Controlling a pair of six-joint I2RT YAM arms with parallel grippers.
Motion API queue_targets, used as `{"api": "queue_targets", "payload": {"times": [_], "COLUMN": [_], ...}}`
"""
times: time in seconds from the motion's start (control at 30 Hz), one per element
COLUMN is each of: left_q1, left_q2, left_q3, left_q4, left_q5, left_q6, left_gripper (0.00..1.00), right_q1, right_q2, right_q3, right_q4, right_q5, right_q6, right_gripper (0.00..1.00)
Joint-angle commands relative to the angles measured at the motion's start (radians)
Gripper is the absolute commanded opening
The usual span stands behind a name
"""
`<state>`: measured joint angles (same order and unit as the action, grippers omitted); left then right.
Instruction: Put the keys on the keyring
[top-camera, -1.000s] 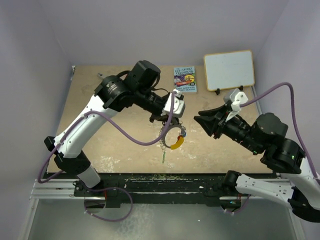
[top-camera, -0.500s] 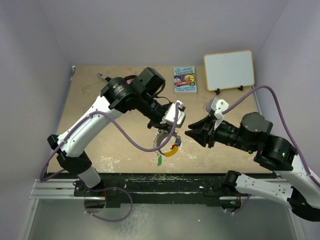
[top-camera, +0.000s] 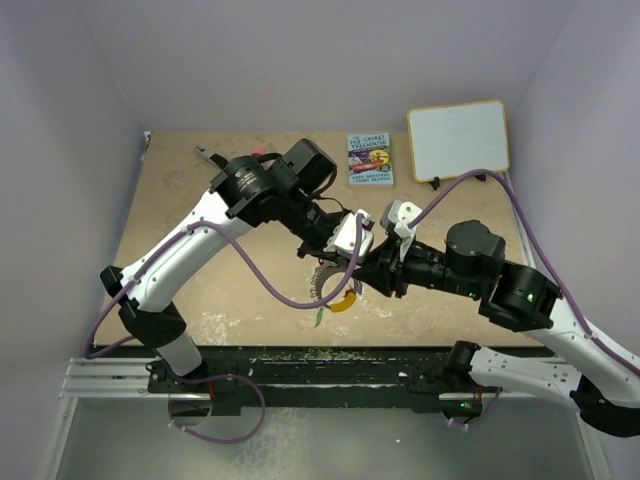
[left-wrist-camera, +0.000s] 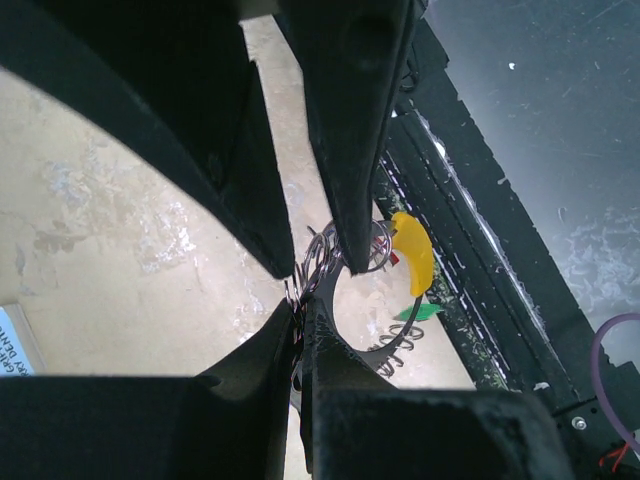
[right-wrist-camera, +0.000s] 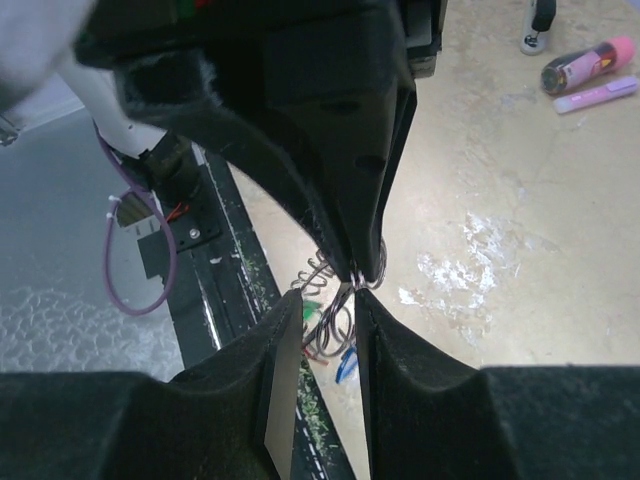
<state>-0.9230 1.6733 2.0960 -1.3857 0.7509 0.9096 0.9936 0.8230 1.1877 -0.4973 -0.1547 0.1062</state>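
My left gripper is shut on the keyring and holds it above the table near the front edge. The ring's yellow stretch hangs lowest, and a green key dangles beneath it. In the left wrist view my fingertips pinch the coiled wire rim, with the yellow stretch and green key beyond. My right gripper is open, right against the ring. In the right wrist view its gap straddles the wire coil; green, red and blue keys hang below.
A book and a whiteboard lie at the back right. A black-and-silver tool lies at the back left. A pink marker shows in the right wrist view. The black front rail runs just below the ring.
My right arm has swung left until its open fingers reach the ring. My left gripper has shifted the ring slightly nearer the front edge.
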Motion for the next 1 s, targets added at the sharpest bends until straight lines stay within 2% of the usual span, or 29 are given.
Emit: {"api": "queue_targets", "payload": {"times": [0.0, 0.27, 0.57, 0.97], "left_q1": [-0.027, -0.037, -0.042, -0.065], "left_q2": [-0.007, -0.004, 0.004, 0.001], "left_q3": [0.036, 0.042, 0.073, 0.070], "left_q4": [-0.008, -0.002, -0.003, -0.004], "left_q5": [0.018, 0.012, 0.026, -0.005], "left_q6": [0.028, 0.026, 0.007, 0.002], "left_gripper": [0.04, 0.04, 0.04, 0.04], "right_q1": [0.000, 0.000, 0.000, 0.000], "right_q2": [0.009, 0.025, -0.008, 0.031], "right_q3": [0.001, -0.008, -0.050, -0.024], "right_q4": [0.084, 0.078, 0.096, 0.065], "right_q5": [-0.041, -0.028, 0.012, 0.055], "right_q6": [0.008, 0.003, 0.023, 0.027], "right_gripper": [0.32, 0.25, 0.24, 0.19]}}
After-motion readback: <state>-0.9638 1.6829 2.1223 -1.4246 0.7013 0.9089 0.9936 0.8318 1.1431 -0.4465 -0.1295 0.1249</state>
